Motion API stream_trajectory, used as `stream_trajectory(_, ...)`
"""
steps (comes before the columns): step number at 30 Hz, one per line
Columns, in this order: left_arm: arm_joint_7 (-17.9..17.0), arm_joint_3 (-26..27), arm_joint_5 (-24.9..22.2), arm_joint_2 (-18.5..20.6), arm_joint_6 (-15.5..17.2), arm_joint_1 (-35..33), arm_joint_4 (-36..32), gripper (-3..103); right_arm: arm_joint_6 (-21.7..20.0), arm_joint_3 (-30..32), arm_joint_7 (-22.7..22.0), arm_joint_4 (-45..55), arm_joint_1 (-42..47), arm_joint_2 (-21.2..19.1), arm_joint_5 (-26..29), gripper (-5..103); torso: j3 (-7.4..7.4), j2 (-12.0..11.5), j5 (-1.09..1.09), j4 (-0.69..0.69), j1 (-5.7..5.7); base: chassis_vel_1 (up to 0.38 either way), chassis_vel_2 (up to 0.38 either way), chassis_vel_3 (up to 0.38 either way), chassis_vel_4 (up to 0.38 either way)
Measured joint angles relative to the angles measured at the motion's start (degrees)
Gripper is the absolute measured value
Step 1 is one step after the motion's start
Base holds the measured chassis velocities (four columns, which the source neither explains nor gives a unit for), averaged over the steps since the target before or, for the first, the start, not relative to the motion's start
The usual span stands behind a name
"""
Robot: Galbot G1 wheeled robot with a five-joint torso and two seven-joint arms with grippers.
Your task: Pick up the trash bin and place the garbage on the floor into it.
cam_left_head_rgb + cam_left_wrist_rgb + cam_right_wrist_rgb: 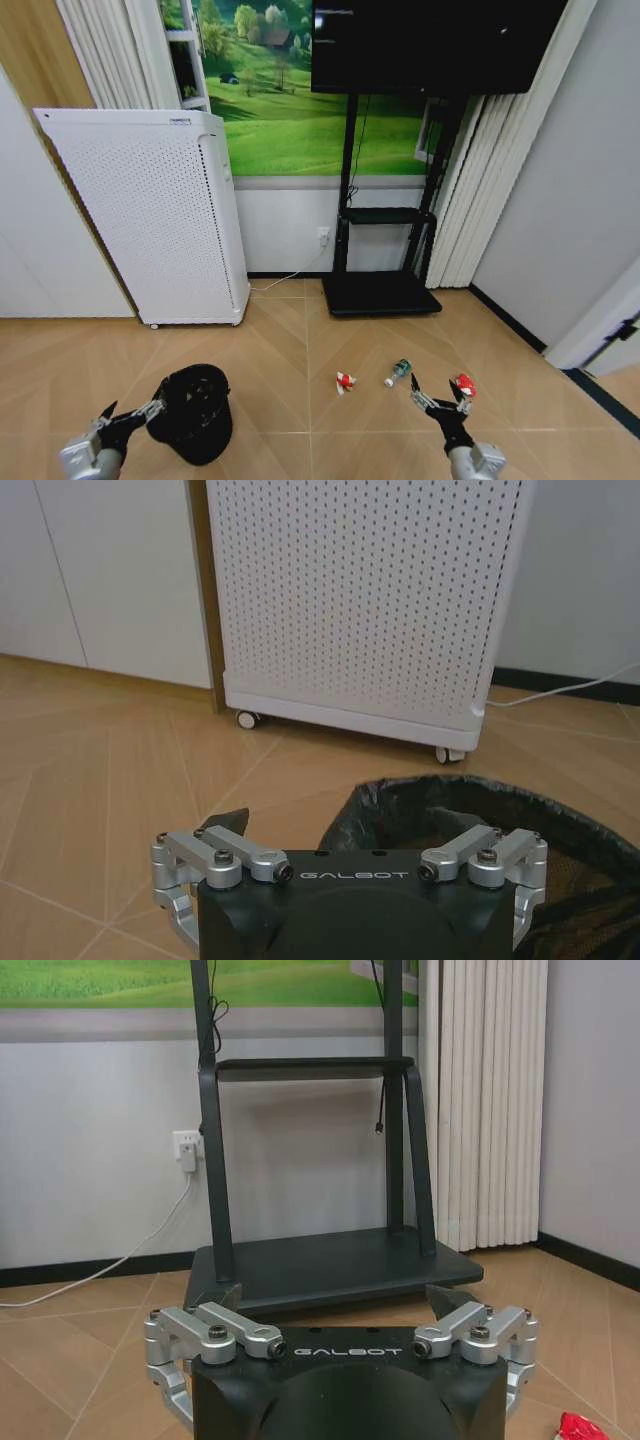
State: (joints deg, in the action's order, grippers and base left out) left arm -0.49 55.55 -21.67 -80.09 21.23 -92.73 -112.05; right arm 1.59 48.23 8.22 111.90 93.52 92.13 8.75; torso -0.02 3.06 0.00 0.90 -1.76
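- The room has a pale wood floor (300, 340) laid in a herringbone pattern, with a tall white perforated cabinet on castors (160, 215) at the left wall and a black metal screen stand (380, 270) under a dark screen, in front of a green landscape mural.
- The left gripper (130, 413) has its fingers spread wide; one fingertip sits just beside the rim of the small black round trash bin (195, 410), but nothing is between the jaws. In the left wrist view the bin's liner-covered rim (470, 800) lies just ahead of the open fingers (225, 825).
- The right gripper (440, 395) is likewise spread and empty, hovering low over the floor between two pieces of litter.
- The bin stands upright on the floor at the robot's left, not yet lifted.
- The garbage lies in a loose row to the right of the bin: a red-and-white crumpled wrapper (345, 381), a small greenish bottle (398, 372) near it, and a red scrap (464, 384) just beside the right gripper; that scrap also shows at the edge of the right wrist view (585, 1427).
- Judging by this, the task is at its very start: the bin is ungrasped and all three pieces are on the floor. Closing on the bin's rim looks like the step in hand, with all of the picking left.
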Motion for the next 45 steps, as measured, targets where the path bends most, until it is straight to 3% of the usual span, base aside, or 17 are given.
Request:
stream_trajectory(11,1.7,-0.97,1.32,-0.55,-0.85,1.93,7.72,100,-0.01,-0.19,-0.7,-2.45,-1.59,0.0,-0.85,100,0.0,0.06,0.0,-0.01,-0.01,0.0,0.0,0.0,0.0)
stream_trajectory(18,1.97,-1.22,-2.11,-0.42,-0.6,3.12,10.33,100,-0.21,-0.77,-0.95,-3.36,-2.25,0.0,-1.57,100,0.0,0.1,0.05,-0.02,-0.01,0.0,0.0,0.0,0.0)
stream_trajectory(22,-1.26,-2.19,-6.32,-1.18,3.71,3.87,7.44,100,-0.23,-0.86,-1.19,-3.96,-2.49,0.0,-2.05,100,0.01,0.09,-0.06,0.0,-0.03,0.0,0.0,0.0,0.0)
stream_trajectory(26,-3.86,-2.11,-8.07,-1.61,7.49,3.15,2.8,100,-0.23,-0.87,-1.29,-4.31,-2.47,0.0,-2.21,100,0.01,0.1,-0.02,0.0,-0.03,0.0,0.0,0.0,0.0)
stream_trajectory(32,-5.86,-1.34,-8.95,-1.34,10.0,2.13,-0.35,100,-0.23,-0.94,-1.42,-5.03,-2.82,0.0,-2.39,100,0.02,0.11,0.0,-0.01,-0.03,0.0,0.0,0.0,0.0)
stream_trajectory(35,-10.94,-0.81,-15.71,-0.98,15.13,1.97,-2.32,100,-0.23,-1.19,-1.47,-5.58,-3.3,0.0,-2.49,100,0.02,0.12,0.0,-0.01,-0.03,0.0,0.0,0.0,0.0)
stream_trajectory(45,-16.7,-0.74,-26.36,0.1,20.1,4.81,-0.72,100,0.02,-0.9,-1.54,-6.37,-3.71,0.0,-2.22,100,0.04,0.13,0.0,0.0,-0.03,0.0,0.0,0.0,0.0)
